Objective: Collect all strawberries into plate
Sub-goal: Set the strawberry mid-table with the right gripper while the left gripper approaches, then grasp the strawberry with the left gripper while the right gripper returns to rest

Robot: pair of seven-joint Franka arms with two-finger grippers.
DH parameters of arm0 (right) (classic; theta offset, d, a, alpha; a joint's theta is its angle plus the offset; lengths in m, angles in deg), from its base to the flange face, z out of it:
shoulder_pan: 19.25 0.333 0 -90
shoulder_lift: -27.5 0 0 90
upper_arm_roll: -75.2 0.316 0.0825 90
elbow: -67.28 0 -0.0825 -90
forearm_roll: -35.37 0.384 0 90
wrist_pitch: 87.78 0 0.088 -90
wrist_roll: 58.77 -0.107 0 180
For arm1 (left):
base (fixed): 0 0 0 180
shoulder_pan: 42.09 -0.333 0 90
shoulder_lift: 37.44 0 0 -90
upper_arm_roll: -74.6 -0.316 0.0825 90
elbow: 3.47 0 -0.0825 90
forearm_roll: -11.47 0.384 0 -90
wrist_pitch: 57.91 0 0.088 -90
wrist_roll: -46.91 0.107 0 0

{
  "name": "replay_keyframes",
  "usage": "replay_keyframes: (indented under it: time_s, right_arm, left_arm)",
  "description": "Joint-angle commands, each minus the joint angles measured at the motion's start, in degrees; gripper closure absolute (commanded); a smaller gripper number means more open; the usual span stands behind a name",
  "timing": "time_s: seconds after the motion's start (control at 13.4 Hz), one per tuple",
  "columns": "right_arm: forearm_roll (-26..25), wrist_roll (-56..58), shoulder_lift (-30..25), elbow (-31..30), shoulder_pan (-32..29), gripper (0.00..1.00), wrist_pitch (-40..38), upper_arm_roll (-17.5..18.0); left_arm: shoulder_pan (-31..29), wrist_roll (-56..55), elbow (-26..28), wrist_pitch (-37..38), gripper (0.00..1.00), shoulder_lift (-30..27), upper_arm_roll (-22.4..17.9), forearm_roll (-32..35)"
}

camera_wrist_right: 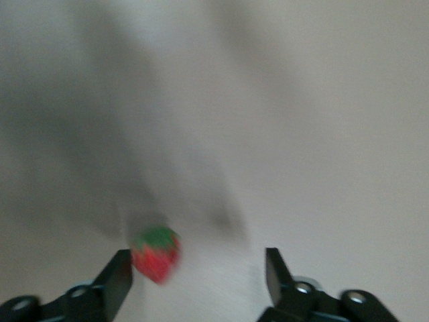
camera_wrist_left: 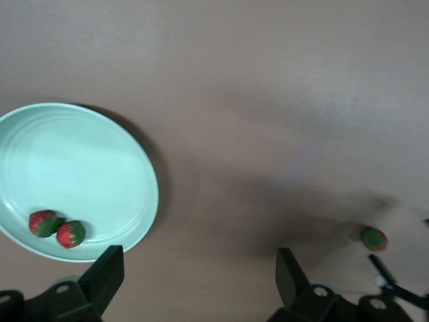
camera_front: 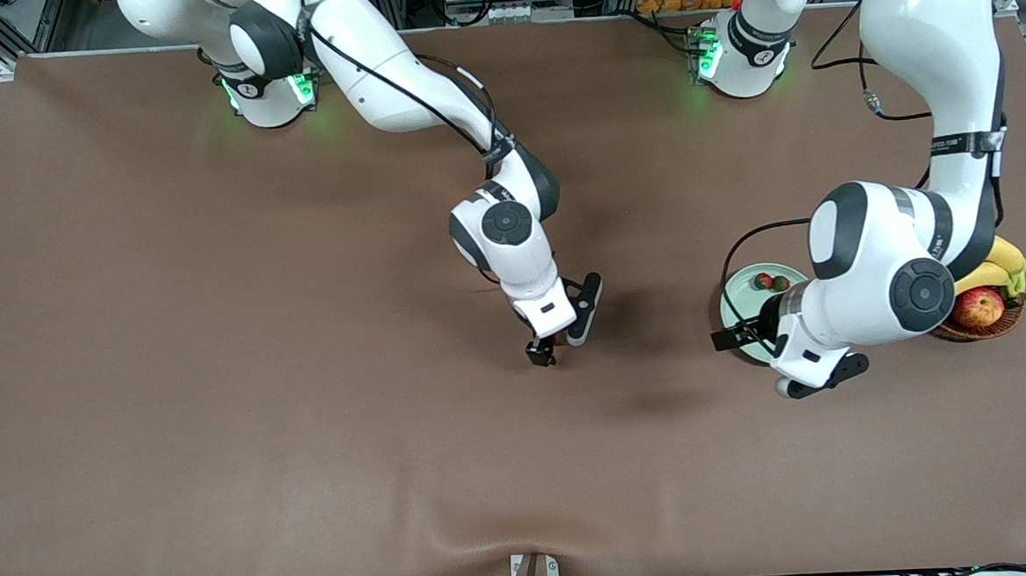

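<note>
Plate (camera_wrist_left: 134,161): pale mint green, lying under the left gripper (camera_front: 738,336) toward the left arm's end of the table, beside a wicker basket (camera_front: 989,324) holding bananas (camera_front: 999,264) and an apple (camera_front: 978,306).
Berries collected: two strawberries (camera_wrist_left: 56,229) rest touching each other inside the plate's rim, two of the three the job calls for.
Berry outstanding: the third strawberry (camera_wrist_right: 155,253) is at the right gripper (camera_front: 554,349) near the middle of the brown table (camera_front: 217,339), well apart from the plate.
Right gripper: fingers spread, low over the table; the wrist view shows the berry against the inside of one finger (camera_wrist_right: 117,278), the other finger standing clear of it, so nothing is pinched.
Left gripper: fingers spread and empty, hovering over the plate's edge; this arm is moving.
Progress: judged about two-thirds done.
Remaining: by the look of it, the last berry has yet to be gripped, carried over the plate and released there.
Risk: a small round berry may roll when nudged by one finger.
</note>
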Motion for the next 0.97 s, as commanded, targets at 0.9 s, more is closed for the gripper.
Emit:
replay_keyframes:
  time_s: [0.9]
  right_arm:
    - [-10.01,-3.42,-48.22,-39.97,-41.6,0.0,-17.12,10.52]
  left_arm:
    - [25.2,-31.68,-7.33,-21.14,0.0,16.29,-5.5,0.46]
